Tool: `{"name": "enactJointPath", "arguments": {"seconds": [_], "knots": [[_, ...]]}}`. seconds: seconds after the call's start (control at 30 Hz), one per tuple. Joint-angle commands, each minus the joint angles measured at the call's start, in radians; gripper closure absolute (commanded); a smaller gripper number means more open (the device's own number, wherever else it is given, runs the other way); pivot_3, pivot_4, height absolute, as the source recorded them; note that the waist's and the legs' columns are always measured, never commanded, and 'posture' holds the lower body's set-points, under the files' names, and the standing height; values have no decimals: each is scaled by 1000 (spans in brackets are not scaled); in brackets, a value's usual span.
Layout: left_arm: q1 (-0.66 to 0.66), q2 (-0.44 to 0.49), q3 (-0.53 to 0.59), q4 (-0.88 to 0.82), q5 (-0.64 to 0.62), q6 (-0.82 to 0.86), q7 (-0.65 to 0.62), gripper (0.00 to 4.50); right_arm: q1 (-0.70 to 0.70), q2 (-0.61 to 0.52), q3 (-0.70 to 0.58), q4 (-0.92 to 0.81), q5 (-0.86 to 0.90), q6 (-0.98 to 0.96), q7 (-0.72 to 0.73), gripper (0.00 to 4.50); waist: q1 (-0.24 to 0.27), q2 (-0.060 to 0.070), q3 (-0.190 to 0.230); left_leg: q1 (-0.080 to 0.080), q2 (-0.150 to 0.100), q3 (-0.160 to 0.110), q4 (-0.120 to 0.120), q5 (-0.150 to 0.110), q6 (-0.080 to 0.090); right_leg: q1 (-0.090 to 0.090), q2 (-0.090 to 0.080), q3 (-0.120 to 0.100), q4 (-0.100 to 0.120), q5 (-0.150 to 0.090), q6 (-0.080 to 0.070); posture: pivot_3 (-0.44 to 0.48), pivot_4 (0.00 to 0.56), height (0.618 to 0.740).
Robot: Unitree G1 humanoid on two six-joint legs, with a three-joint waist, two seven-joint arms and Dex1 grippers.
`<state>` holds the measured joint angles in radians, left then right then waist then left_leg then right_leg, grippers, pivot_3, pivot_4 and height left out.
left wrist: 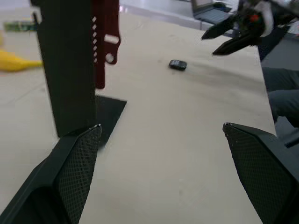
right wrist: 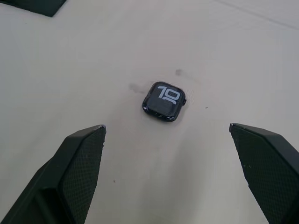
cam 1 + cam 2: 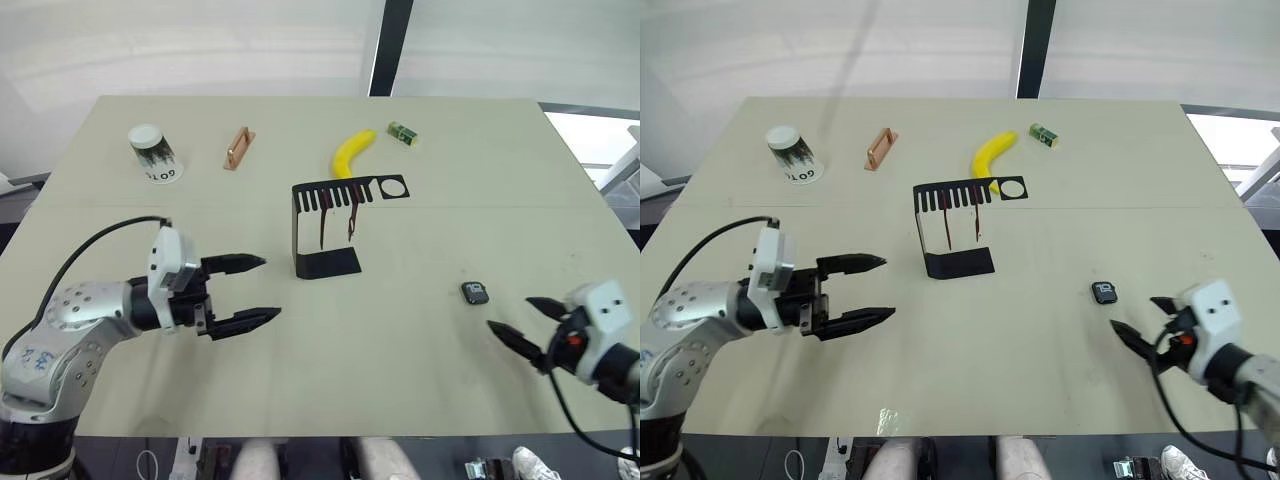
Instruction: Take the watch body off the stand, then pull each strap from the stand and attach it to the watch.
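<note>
The bench (image 3: pixel 420 390) carries one watch body (image 3: pixel 475 293), one stand (image 3: pixel 325 225) with two straps (image 3: pixel 337 216) hanging from it, one banana (image 3: pixel 351 152), one paper cup (image 3: pixel 153 153), one copper-coloured handle (image 3: pixel 238 149) and one small green block (image 3: pixel 403 132).

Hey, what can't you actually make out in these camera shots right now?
- Left wrist view: the stand runs past the frame's edge, so its shelf is cut off, and its wall hides part of the straps.
- Head views: digits on the watch body too small.
- Writing on the paper cup is partly turned away.
</note>
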<state>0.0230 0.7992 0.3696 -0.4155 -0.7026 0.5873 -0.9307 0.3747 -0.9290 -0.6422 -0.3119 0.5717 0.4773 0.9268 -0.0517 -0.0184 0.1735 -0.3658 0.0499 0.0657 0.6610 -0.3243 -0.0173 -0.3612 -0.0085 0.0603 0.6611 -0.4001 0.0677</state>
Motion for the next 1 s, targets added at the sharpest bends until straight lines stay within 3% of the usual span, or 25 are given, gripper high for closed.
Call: {"name": "enactJointPath", "arguments": {"seconds": [0.03,0.17,0.27,0.47,0.6,0.77,1.0], "knots": [[86,14,142,75,28,-43,-7,0,-11,-47,-60,163,-17,-73,135,16,0,-1,0,1,0,-1,0,-1,1,2,0,0,-1,0,0,0,150,740],[179,49,294,227,90,-101,-22,0,-61,-129,-104,412,-57,-142,221,16,-1,-1,1,1,-1,0,1,-4,7,2,-2,0,-2,0,0,0,150,740],[193,77,363,315,112,-142,-31,0,-89,-157,-103,507,-78,-185,257,16,-1,-1,1,1,-1,0,1,-4,7,2,-2,-1,-2,0,0,0,150,740],[161,64,345,272,101,-148,-2,0,-165,-116,-55,455,-56,-164,239,16,-3,-1,1,1,-1,0,1,-5,7,2,-3,-1,-2,0,0,0,150,740],[135,5,279,84,47,-92,80,0,-169,-61,-36,263,12,-80,214,16,0,0,1,0,0,0,0,-5,6,2,-3,-1,-1,0,0,0,150,740],[46,-120,40,-205,36,-3,283,0,-202,5,32,-50,156,50,142,16,8,1,0,-2,0,-1,2,-3,2,2,-2,-1,-1,1,1,0,150,740],[-164,-311,-211,-257,172,136,652,0,-331,61,206,-301,294,134,30,16,22,1,0,-2,0,-1,4,-2,1,1,0,0,-1,1,2,0,150,740]]}}
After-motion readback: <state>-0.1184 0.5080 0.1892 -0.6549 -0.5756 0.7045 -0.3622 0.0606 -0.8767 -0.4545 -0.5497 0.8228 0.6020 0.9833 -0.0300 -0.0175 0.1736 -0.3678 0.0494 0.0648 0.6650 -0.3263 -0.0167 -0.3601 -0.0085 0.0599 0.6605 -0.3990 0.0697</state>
